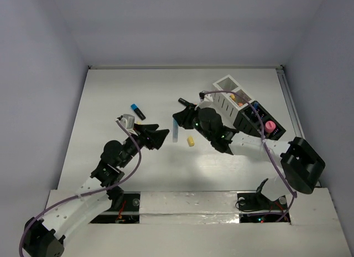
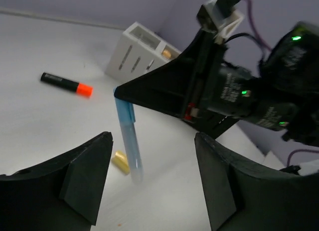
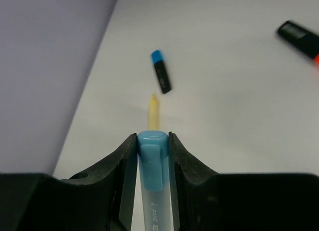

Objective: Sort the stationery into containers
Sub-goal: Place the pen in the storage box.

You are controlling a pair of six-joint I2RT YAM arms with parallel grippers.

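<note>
Right pincer (image 3: 152,141) is clamping the pale blue marker (image 3: 152,164) by its capped end, dangling it over the middle of the bench (image 1: 110,91). The left pincer (image 2: 152,146) is gaping wide just beside it, gripping nothing. A carry to the containers (image 1: 224,82) seems to be starting, calling for a swing back and an upright lowering into one box. One black box is showing a pink cylinder (image 1: 270,126), and a white one is holding small orange and yellow pieces (image 1: 239,99).
</note>
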